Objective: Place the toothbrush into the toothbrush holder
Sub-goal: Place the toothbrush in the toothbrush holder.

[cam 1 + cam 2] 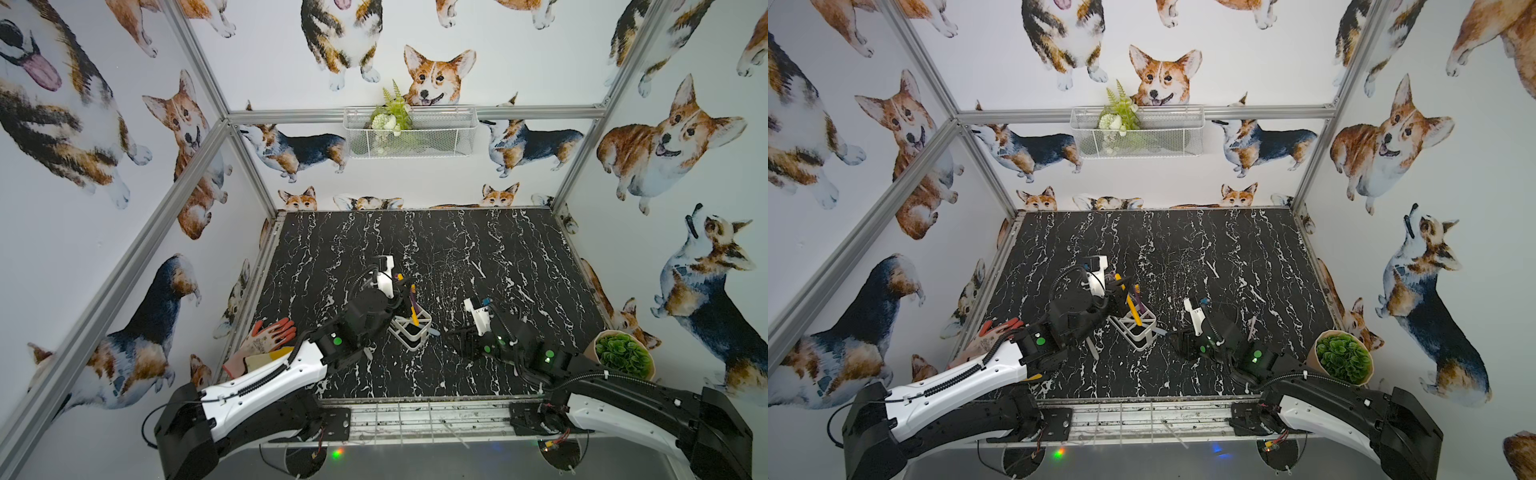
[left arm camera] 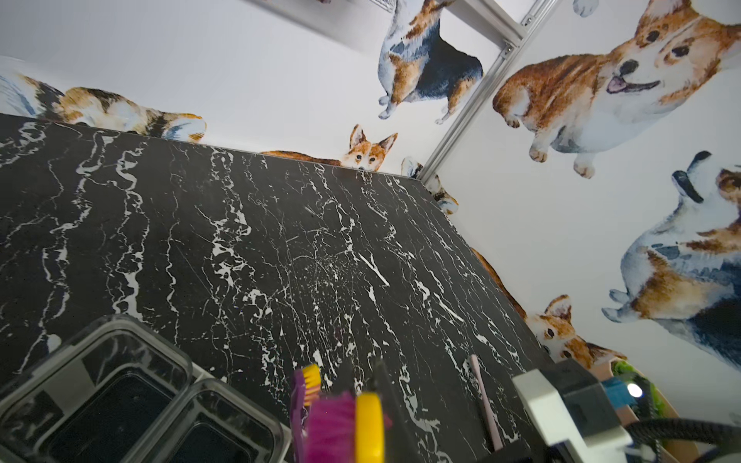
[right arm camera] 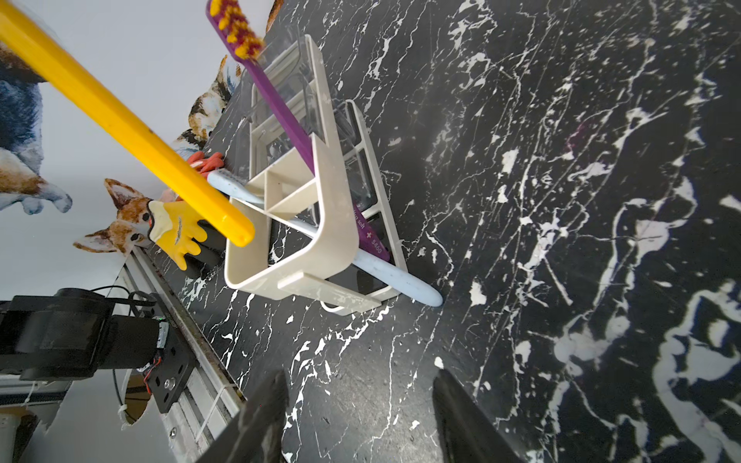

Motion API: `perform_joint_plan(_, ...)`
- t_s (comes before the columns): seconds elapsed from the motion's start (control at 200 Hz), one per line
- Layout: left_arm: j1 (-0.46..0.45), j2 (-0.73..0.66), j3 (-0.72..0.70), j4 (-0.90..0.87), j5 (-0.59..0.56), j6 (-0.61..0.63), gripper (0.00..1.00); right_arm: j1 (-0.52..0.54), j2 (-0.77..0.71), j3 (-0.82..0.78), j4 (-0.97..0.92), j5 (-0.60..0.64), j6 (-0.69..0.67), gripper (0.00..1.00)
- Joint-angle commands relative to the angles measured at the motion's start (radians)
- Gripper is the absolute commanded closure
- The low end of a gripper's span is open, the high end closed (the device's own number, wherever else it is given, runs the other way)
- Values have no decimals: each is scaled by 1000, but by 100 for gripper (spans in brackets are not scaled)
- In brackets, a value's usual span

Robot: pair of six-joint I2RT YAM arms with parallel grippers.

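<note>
Left tool (image 1: 1120,290) is pinching the yellow toothbrush (image 3: 120,120), its handle slanting toward five o'clock over the toothbrush holder (image 3: 337,200); right tool (image 3: 361,385) is gaping.

Yellow toothbrush (image 3: 120,116) aslant above toothbrush holder (image 3: 339,200)

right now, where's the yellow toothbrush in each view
Both top views: yellow toothbrush, slanted, near picture centre.
Left wrist: bottom edge, yellow head with magenta bristles.
Right wrist: handle crossing from the upper left corner.
Shared landmark: the white-framed toothbrush holder, seen in all four.
</note>
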Motion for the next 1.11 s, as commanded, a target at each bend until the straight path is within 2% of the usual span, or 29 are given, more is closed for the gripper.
perform_joint_plan(0.0,-47,19,-11,74,-68,50,100,0,-13,-12,33,22,-1,40)
perform_joint_plan(0.2,-123,70,-66,168,-188,141,100,0,-23,-26,37,30,5,40)
perform_joint_plan(0.625,-202,176,-218,462,-388,180,100,0,-60,-70,48,51,20,40)
perform_joint_plan(0.881,-215,221,-270,555,-433,154,100,0,-62,-89,62,57,27,40)
perform_joint_plan(1.101,-229,258,-274,569,-459,148,98,0,-62,-96,66,66,27,40)
